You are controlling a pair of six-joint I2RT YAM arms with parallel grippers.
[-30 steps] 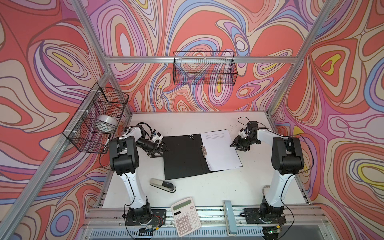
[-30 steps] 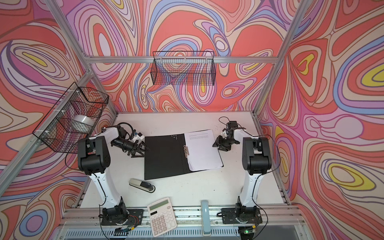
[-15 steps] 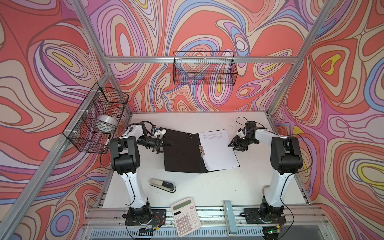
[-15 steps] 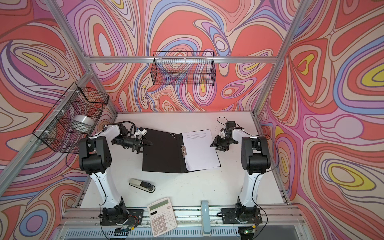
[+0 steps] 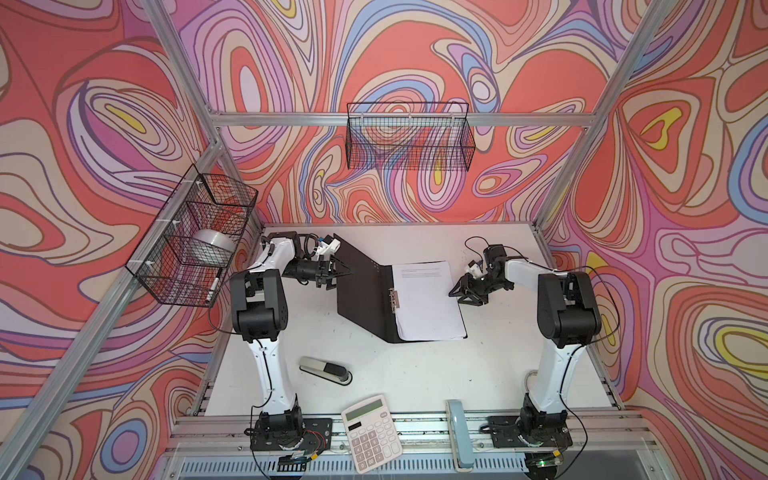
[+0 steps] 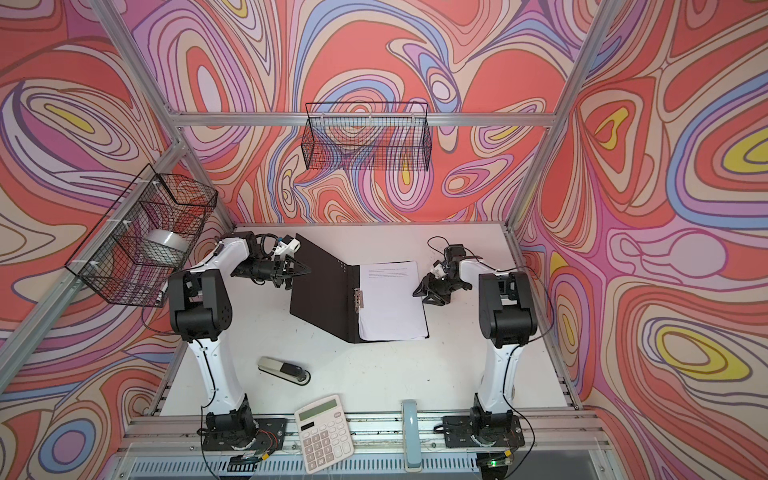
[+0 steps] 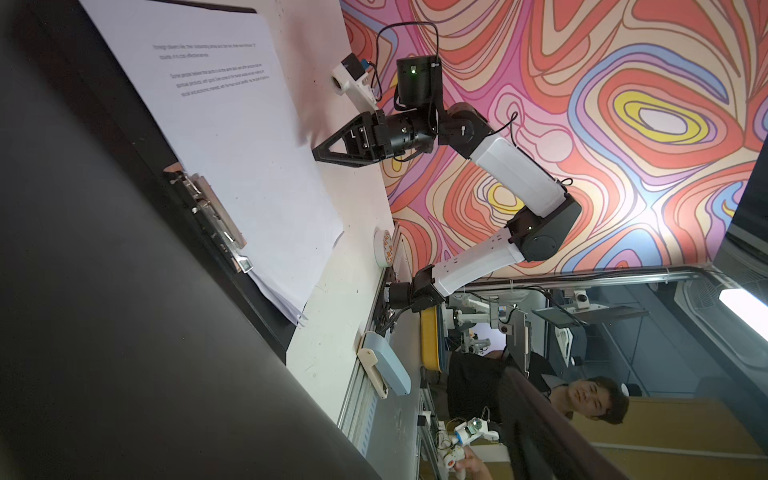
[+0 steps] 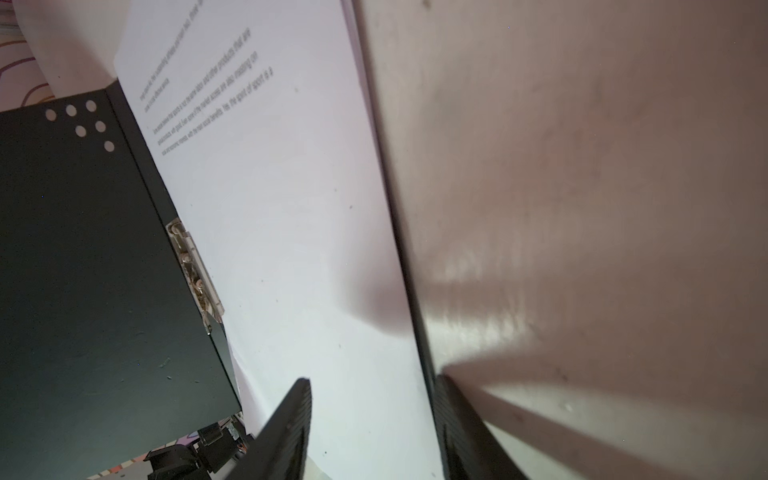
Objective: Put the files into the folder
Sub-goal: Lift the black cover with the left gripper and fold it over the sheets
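The folder (image 5: 361,299) lies open mid-table (image 5: 415,374), nearer the far edge, in both top views. It is matte black inside, with a slim metal clip (image 5: 393,298) on the spine. Its right half lies flat under the files (image 5: 428,303), a stack of white sheets with a few lines of small print. Its left cover stands tilted up. The left hand (image 5: 347,272) meets that cover's outer edge with its jaws wide apart; we cannot tell whether the edge sits between them. The right hand (image 5: 455,293) touches the right edge of the sheets.

In the left wrist view the raised cover (image 7: 104,291), smooth and dark, fills half the picture and hides one of the left hand's own fingers. Only here do we see the sheets' corners fanned out below the clip (image 7: 212,220). The right hand (image 7: 320,154) shows black triangular fingers, low beside the paper.

In the right wrist view two ribbed black fingers (image 8: 291,419) stand apart. One is over the paper (image 8: 270,187), the other at the folder's right edge, and nothing is clamped between them. This view shows most clearly six small pale dots (image 8: 79,124) near a corner of the cover.
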